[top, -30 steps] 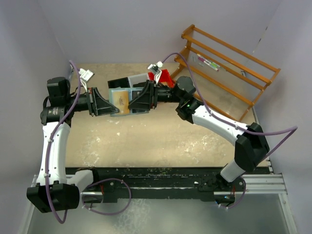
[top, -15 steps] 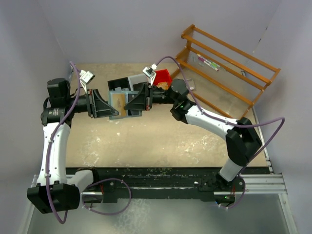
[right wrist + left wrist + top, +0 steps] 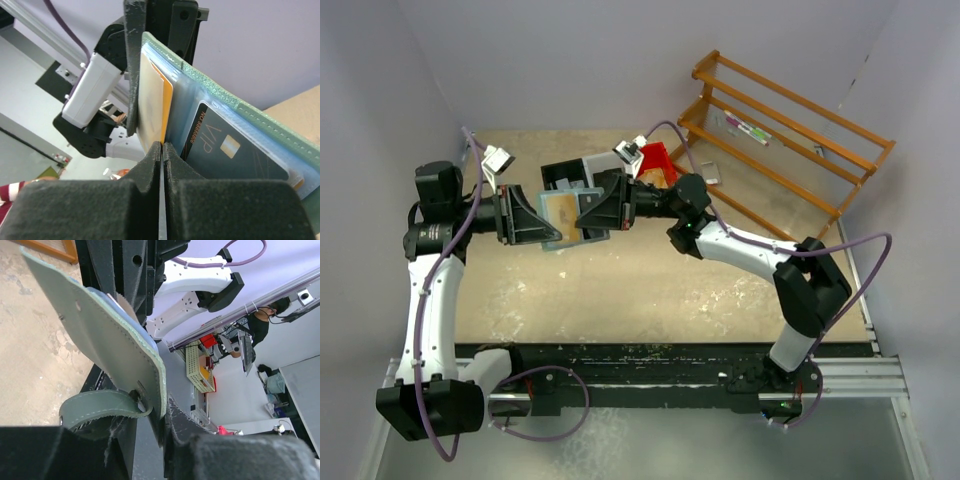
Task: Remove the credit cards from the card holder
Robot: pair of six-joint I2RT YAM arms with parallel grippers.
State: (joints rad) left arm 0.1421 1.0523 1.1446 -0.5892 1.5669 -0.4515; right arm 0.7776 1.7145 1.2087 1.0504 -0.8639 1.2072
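The card holder (image 3: 556, 240), a mint-green wallet, hangs in the air between both arms, above the table's back left. My left gripper (image 3: 162, 415) is shut on the edge of its cover (image 3: 105, 340), just beside the snap tab (image 3: 100, 407). From the other side, my right gripper (image 3: 161, 150) is shut on the near edge of a tan-orange credit card (image 3: 155, 105) standing in the clear pocket pages. A dark card marked VIP (image 3: 225, 145) sits in the pocket to its right. In the top view the left gripper (image 3: 548, 228) and the right gripper (image 3: 585, 212) meet at the wallet.
A wooden rack (image 3: 790, 140) stands at the back right. A black bin (image 3: 565, 175) and a red bin (image 3: 655, 158) sit behind the grippers, with a small silver device (image 3: 712, 175) on the table near the rack. Walls close in on the left and at the back.
My right gripper has moved left into the open wallet and shut on the tan-orange card. The left gripper's hold on the cover has loosened slightly, and the wallet has tilted a little.
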